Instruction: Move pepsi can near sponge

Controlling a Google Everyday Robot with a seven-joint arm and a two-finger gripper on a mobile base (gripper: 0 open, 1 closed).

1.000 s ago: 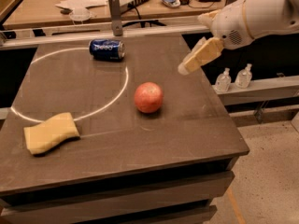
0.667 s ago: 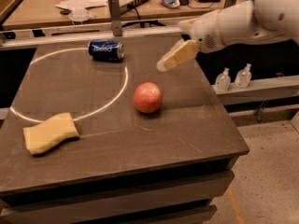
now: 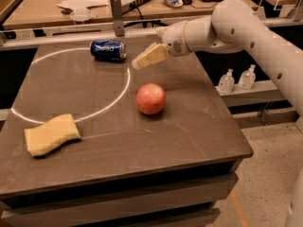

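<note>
The dark-blue pepsi can (image 3: 108, 50) lies on its side at the back of the dark table (image 3: 189, 126), just inside a white circle line. The pale-yellow sponge (image 3: 51, 135) lies flat near the front left corner. My gripper (image 3: 141, 60) hangs over the table a short way right of the can, not touching it, with its cream fingers (image 3: 152, 56) pointing left toward the can. It holds nothing.
A round red apple (image 3: 151, 99) sits mid-table between the can and the front edge. A metal post (image 3: 116, 14) stands behind the can. A cluttered desk (image 3: 42, 6) lies beyond. Two small bottles (image 3: 236, 79) stand on a shelf to the right.
My gripper has moved left and down across the table, from beyond the right edge to close beside the can. The can, apple and sponge have not moved.
</note>
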